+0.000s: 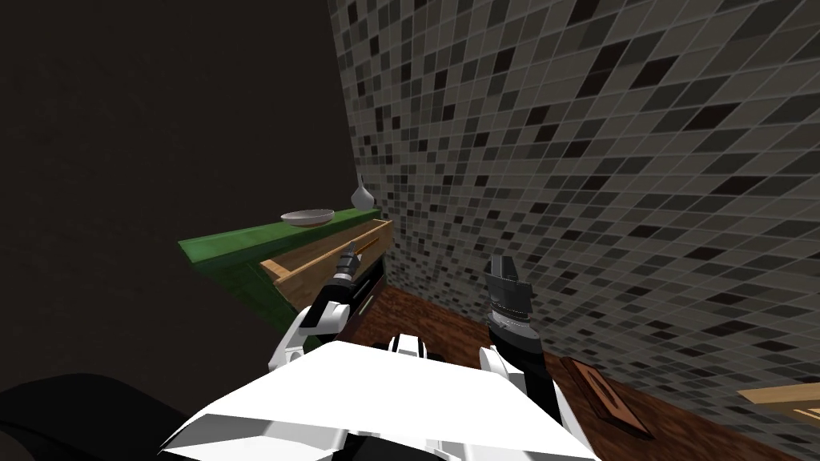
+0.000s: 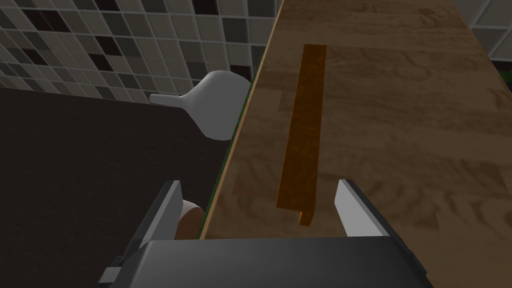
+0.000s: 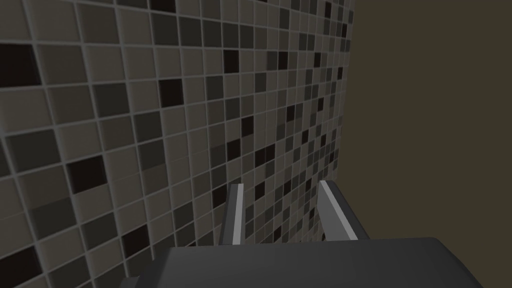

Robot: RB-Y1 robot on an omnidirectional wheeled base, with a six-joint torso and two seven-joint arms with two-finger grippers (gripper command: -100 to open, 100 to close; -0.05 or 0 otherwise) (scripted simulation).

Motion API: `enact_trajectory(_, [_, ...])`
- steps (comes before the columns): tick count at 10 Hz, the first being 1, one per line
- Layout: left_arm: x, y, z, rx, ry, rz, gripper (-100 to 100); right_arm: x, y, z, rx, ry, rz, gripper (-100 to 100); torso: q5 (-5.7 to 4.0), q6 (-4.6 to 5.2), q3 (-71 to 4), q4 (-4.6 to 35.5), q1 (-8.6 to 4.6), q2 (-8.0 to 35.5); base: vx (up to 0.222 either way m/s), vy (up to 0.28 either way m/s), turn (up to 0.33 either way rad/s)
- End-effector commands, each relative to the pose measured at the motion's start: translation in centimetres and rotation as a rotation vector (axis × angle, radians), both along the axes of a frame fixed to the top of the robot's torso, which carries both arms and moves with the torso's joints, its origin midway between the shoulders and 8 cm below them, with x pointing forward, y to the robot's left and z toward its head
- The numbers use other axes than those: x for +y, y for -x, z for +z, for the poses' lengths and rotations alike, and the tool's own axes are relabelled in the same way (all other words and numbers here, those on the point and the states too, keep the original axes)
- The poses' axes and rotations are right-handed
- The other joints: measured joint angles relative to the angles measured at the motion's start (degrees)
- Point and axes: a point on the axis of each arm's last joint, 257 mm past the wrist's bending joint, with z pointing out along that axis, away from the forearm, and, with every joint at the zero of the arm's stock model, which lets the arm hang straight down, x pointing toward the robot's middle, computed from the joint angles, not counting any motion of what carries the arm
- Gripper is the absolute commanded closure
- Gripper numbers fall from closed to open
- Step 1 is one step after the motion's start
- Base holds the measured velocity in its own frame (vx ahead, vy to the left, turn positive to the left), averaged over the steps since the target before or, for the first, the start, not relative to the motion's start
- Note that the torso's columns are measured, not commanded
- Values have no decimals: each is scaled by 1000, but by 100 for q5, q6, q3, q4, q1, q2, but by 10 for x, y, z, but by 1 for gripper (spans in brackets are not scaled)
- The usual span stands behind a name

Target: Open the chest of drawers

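Note:
A green chest of drawers (image 1: 232, 244) stands against the tiled wall. Its top drawer (image 1: 320, 268) has a light wood front (image 2: 400, 125) and stands pulled out from the body. A long orange-brown handle bar (image 2: 302, 130) runs along that front. My left gripper (image 1: 352, 254) (image 2: 257, 200) is open at the drawer front. The bar's near end sits between the fingers (image 2: 350, 205) without touching them. My right gripper (image 1: 503, 272) (image 3: 280, 200) is held up to the right of the chest, its fingers apart and holding nothing.
A shallow white bowl (image 1: 307, 216) and a pale vase (image 1: 362, 196) (image 2: 215, 107) sit on the chest's top. The mosaic-tiled wall (image 1: 600, 160) runs close on the right. On the brown floor lies a flat brown panel (image 1: 604, 392). A dark wall is to the left.

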Motion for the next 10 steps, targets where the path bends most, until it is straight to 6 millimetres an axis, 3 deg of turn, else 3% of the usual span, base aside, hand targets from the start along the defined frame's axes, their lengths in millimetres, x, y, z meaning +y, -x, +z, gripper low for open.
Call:
enact_trajectory(1, [1, 7, 16, 0, 0, 5, -100, 0, 0, 0, 0, 0, 0, 0, -3, 1, 4, 2, -9, 5, 26, 2, -20])
enact_trajectory(3, [2, 14, 27, 0, 0, 9, -100, 0, 0, 0, 0, 0, 0, 0, -4, 2, 4, 7, -1, 8, 18, 0, -18])
enact_trajectory(4, [2, 12, 19, 10, 2, 10, -100, 0, 0, 0, 0, 0, 0, 0, -12, 3, 7, 19, -5, 16, 8, 4, 0])
enact_trajectory(5, [2, 12, 18, 14, 3, 11, 0, 0, 0, 0, 0, 0, 0, 0, -8, 3, 9, 14, -5, 17, 0, 0, 0])
enact_trajectory(10, [2, 12, 15, 22, 5, 11, 0, 0, 0, 0, 0, 0, 0, 0, 1, -2, 3, 3, 7, 6, 0, 0, 0])
